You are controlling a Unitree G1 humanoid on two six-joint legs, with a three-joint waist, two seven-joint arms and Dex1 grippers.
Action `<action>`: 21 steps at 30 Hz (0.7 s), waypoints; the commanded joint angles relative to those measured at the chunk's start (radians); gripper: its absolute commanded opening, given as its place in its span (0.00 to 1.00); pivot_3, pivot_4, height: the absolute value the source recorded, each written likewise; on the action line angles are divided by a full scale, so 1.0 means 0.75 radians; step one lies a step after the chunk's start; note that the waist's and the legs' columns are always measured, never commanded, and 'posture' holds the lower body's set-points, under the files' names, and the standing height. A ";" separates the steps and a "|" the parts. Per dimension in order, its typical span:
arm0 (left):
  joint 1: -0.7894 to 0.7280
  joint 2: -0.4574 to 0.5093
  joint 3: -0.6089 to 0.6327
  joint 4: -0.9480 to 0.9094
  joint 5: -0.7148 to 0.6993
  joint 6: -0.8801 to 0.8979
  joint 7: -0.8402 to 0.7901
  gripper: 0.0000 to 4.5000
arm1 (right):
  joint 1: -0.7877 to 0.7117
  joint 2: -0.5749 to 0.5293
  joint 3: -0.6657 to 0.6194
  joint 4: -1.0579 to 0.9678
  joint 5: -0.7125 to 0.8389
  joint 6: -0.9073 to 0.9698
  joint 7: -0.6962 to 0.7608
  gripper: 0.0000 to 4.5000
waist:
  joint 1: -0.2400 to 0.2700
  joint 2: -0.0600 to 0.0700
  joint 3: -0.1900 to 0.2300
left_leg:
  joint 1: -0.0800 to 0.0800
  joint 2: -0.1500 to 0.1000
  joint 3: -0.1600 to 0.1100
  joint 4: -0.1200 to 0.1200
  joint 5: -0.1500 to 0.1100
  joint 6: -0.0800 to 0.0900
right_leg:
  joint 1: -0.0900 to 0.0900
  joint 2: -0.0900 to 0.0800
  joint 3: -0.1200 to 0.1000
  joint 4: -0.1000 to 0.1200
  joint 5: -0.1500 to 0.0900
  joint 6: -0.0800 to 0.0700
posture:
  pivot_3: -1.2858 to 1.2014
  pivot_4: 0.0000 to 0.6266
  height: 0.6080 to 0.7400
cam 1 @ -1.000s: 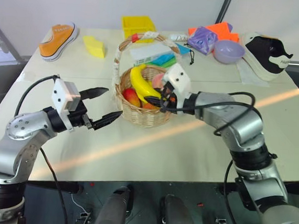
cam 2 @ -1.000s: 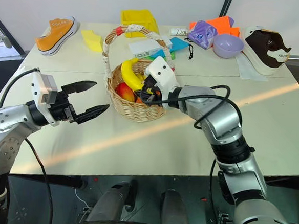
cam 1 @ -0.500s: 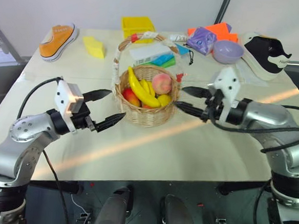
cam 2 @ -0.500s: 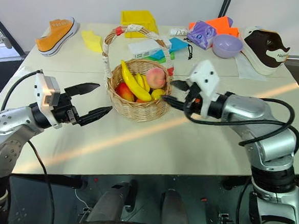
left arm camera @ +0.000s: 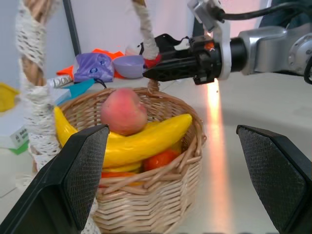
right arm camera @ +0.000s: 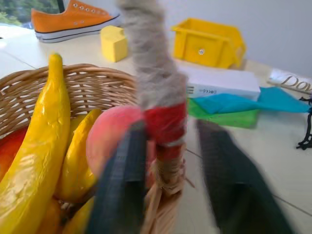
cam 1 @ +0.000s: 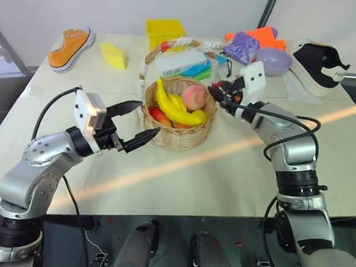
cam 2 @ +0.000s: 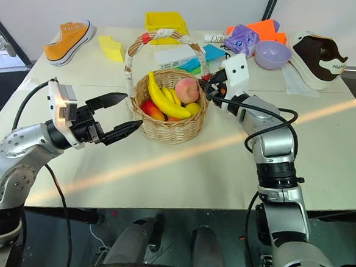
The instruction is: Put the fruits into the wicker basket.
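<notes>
My left pincer (cam 1: 147,118) is released, its two black fingers spread wide and pointing level at the near flank of the wicker basket (cam 1: 178,136). The lower fingertip sits just beside the woven wall, and I can't see it touching. Straight ahead of this pincer, inside the basket, the banana (cam 1: 171,105) curves across the top of the heap. The peach (cam 1: 194,96) rests on it toward the far side, and a red-yellow mango (cam 1: 158,115) lies lower down, nearest the left fingertips. My right pincer (cam 1: 214,91) comes in from the opposite side, level, with its tips at the basket rim right by the red-wrapped foot of the handle (cam 1: 172,44). The peach is just beyond those tips. I read this pincer as partly open and still closing, though from the left wrist its fingers taper to one point. The right wrist view puts the handle's foot between two blurred fingers, so I cannot tell whether they pinch it. The basket stands upright between my two pincers, and all the fruit I can see lies inside it.
</notes>
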 commanded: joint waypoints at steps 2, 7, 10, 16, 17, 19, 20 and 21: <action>0.022 -0.005 0.010 -0.060 -0.016 -0.012 0.013 1.00 | -0.032 -0.001 -0.027 -0.048 -0.001 -0.023 0.012 0.02 | -0.001 0.000 0.000 | 0.000 0.000 0.000 0.000 0.000 0.000 | 0.000 0.000 0.000 0.000 0.000 0.000 | 0.52 0.24 1.00; 0.019 -0.004 0.002 -0.051 -0.007 -0.017 0.012 1.00 | -0.022 -0.023 -0.077 -0.094 -0.023 -0.026 -0.043 0.02 | 0.000 0.000 0.000 | 0.000 0.000 0.000 0.000 0.000 0.000 | -0.001 0.000 0.000 0.000 0.000 0.000 | 0.52 0.24 1.00; 0.005 -0.003 -0.008 -0.033 0.005 -0.025 0.002 1.00 | 0.004 -0.087 -0.180 -0.147 0.001 -0.011 -0.071 0.02 | 0.008 0.000 0.000 | 0.000 0.000 0.000 0.000 0.000 0.000 | -0.001 0.000 0.000 0.000 0.000 0.000 | 0.52 0.24 1.00; -0.039 -0.015 -0.059 0.012 0.028 -0.039 -0.025 1.00 | 0.162 -0.357 -0.521 -0.050 -0.028 -0.033 -0.155 0.02 | 0.047 0.001 0.000 | -0.001 -0.001 0.000 0.000 0.000 0.000 | 0.001 -0.002 0.000 -0.003 -0.002 -0.003 | 0.52 0.24 1.00; -0.045 -0.017 -0.072 0.019 0.034 -0.043 -0.033 1.00 | 0.195 -0.401 -0.563 -0.005 -0.048 -0.054 -0.171 0.02 | 0.050 0.001 0.000 | -0.001 -0.001 0.000 0.000 0.000 0.000 | 0.001 -0.002 0.000 -0.003 -0.002 -0.004 | 0.52 0.24 1.00; -0.061 -0.024 -0.089 0.035 0.043 -0.047 -0.043 1.00 | 0.248 -0.456 -0.636 0.076 -0.070 -0.101 -0.208 0.02 | 0.052 0.001 0.000 | -0.001 -0.001 0.001 -0.001 0.000 0.000 | 0.001 -0.002 0.000 -0.003 -0.002 -0.004 | 0.52 0.24 1.00; -0.073 -0.031 -0.097 0.047 0.045 -0.049 -0.049 1.00 | 0.266 -0.471 -0.685 0.123 -0.063 -0.120 -0.229 0.02 | 0.051 0.001 0.000 | -0.001 -0.001 0.002 -0.001 0.000 0.000 | 0.001 -0.002 0.000 -0.003 -0.002 -0.004 | 0.52 0.24 1.00; -0.082 -0.035 -0.103 0.055 0.046 -0.051 -0.053 1.00 | 0.277 -0.482 -0.719 0.158 -0.058 -0.136 -0.242 0.02 | 0.046 0.001 0.000 | -0.001 -0.001 0.002 -0.001 0.000 0.000 | 0.001 -0.002 0.000 -0.003 -0.002 -0.004 | 0.52 0.24 1.00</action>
